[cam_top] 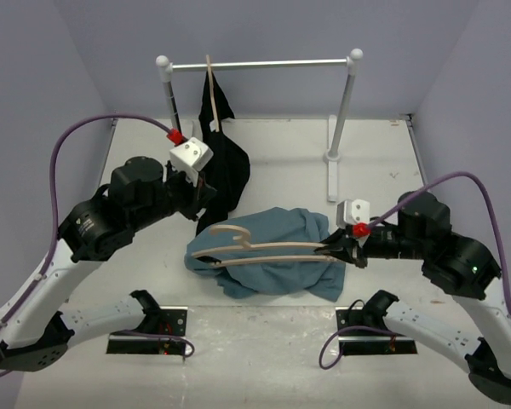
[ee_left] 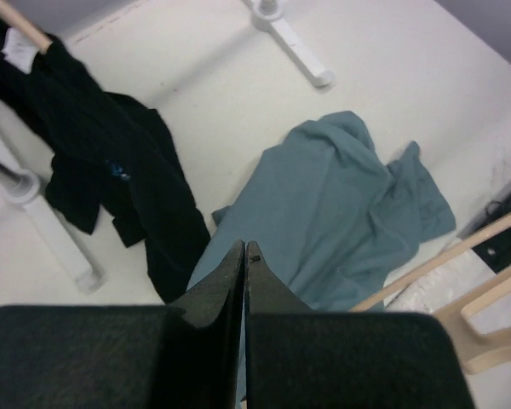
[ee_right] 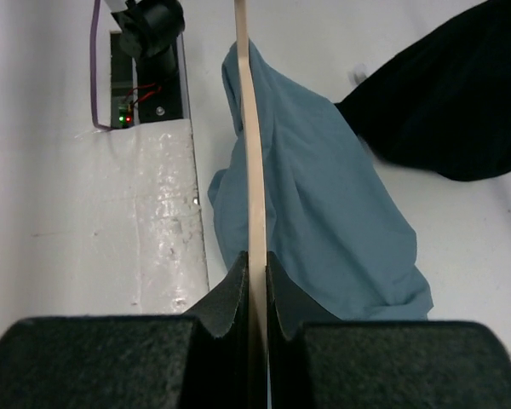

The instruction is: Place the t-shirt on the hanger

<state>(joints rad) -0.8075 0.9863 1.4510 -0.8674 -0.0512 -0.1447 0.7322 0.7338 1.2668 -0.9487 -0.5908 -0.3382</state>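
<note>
I judge the task to be at an early stage. The t-shirt (cam_top: 281, 277) lies crumpled on the table (cam_top: 383, 170) between my 2 arms, and the hanger (cam_top: 264, 249) reaches across above it, with no part of the shirt over it yet. My right gripper (ee_right: 255, 260) pinches 1 end of the hanger between its jaws. My left gripper (ee_left: 244, 249) has its jaws pressed together on nothing, near the shirt's far-left corner. What is left is to open the neck and pass the hanger inside. A black garment (cam_top: 226, 170) hangs from the rail (cam_top: 264, 63) just beside my left gripper and could get in the way.
</note>
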